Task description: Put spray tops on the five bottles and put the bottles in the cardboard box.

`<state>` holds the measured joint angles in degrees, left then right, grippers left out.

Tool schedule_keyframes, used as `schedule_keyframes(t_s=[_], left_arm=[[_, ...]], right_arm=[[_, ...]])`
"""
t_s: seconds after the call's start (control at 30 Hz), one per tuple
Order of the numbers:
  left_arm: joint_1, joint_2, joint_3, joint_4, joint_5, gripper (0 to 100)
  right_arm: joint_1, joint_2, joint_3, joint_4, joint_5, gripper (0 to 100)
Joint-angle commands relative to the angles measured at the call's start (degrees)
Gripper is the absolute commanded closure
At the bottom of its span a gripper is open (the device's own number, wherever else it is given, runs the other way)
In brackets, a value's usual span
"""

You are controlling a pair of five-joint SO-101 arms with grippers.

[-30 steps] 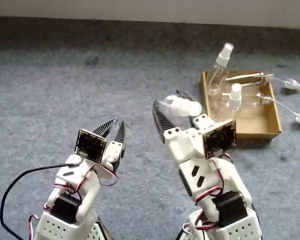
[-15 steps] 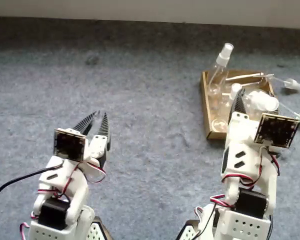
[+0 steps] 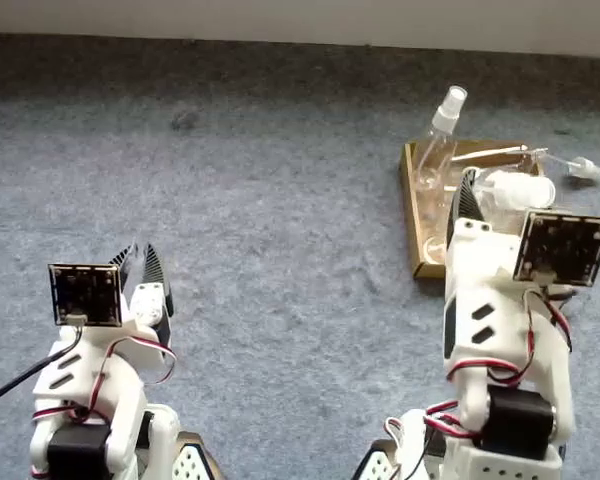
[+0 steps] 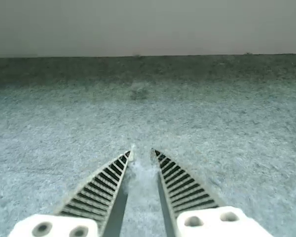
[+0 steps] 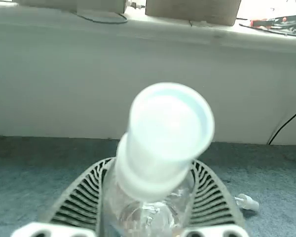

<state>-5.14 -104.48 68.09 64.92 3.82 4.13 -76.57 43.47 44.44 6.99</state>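
My right gripper [image 3: 488, 198] is shut on a clear bottle [image 3: 516, 189] with a white spray top, held over the cardboard box [image 3: 411, 212]. In the right wrist view the bottle [image 5: 163, 143] sticks out between the ribbed fingers [image 5: 74, 202], cap end towards the camera. Another capped bottle [image 3: 438, 140] stands leaning at the box's far left corner. More clear bottles lie in the box, mostly hidden by the arm. My left gripper [image 3: 140, 262] hovers low at the near left, slightly open, and the left wrist view shows nothing between its tips [image 4: 142, 154].
A loose spray top with its tube [image 3: 584, 168] lies on the carpet just past the box's far right corner; one spray top [image 5: 246, 201] also appears in the right wrist view. Grey carpet [image 3: 280, 200] covers the floor, with a wall along the far side.
The right arm swung right with the bottle, from left of the box to above it. The left arm drew back toward the near left.
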Motion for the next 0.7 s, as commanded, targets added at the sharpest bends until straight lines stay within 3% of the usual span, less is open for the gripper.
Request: schedule_keyframes(t_s=[0.0,0.2,0.43,0.67], left_arm=[[-0.6,-0.4,-8.7,9.6,-0.3,99],[-0.7,-0.4,-6.1,15.6,-0.5,99],[-0.8,-0.4,6.3,15.9,-0.3,99],[-0.8,-0.3,14.0,16.0,-0.3,99]], right_arm=[[-1.4,-5.8,-5.9,0.4,0.6,95.4],[-1.2,-8.2,2.7,-1.8,0.7,95.4],[4.2,-2.9,17.0,-20.7,0.7,95.4],[11.6,6.3,22.6,-32.6,0.7,95.4]])
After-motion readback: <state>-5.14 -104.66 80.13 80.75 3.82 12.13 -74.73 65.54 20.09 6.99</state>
